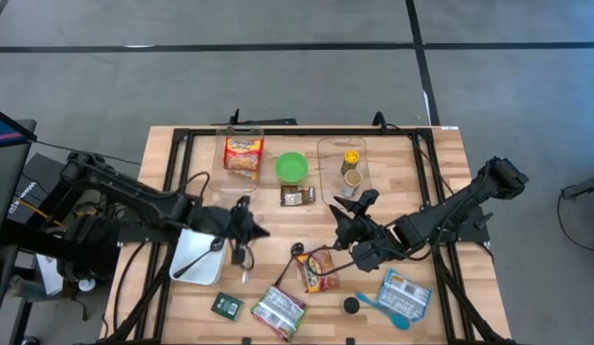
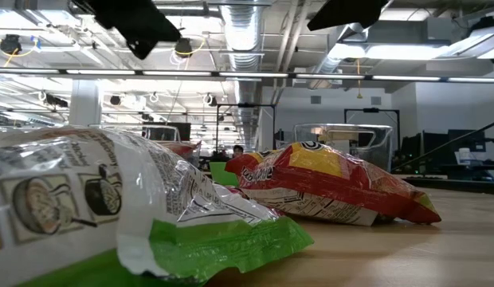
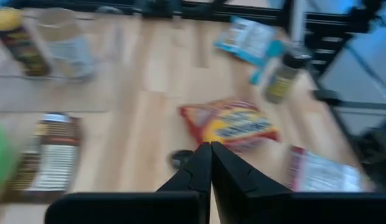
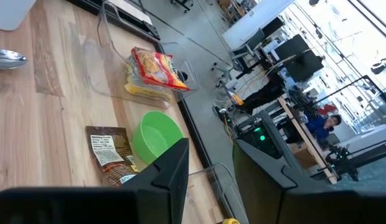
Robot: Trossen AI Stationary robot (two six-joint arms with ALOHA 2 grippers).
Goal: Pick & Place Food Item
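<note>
A red and yellow snack bag (image 1: 319,271) lies flat on the wooden table, also in the low view (image 2: 327,187) and the left wrist view (image 3: 233,124). A green and white bag (image 1: 278,311) lies near the front edge, close in the low view (image 2: 135,215). My left gripper (image 1: 243,228) is shut and empty (image 3: 210,152), hovering left of the snack bag. My right gripper (image 1: 353,211) is open and empty (image 4: 211,168), above the table's middle, pointing toward the green bowl (image 4: 157,135) and a brown packet (image 4: 109,152).
A clear bin (image 1: 243,153) with a noodle packet and a clear bin (image 1: 343,163) with jars stand at the back. A white tray (image 1: 196,257) with a spoon lies at the left. A blue packet (image 1: 404,292), a blue spoon (image 1: 378,307) and a small dark packet (image 1: 226,306) lie near the front.
</note>
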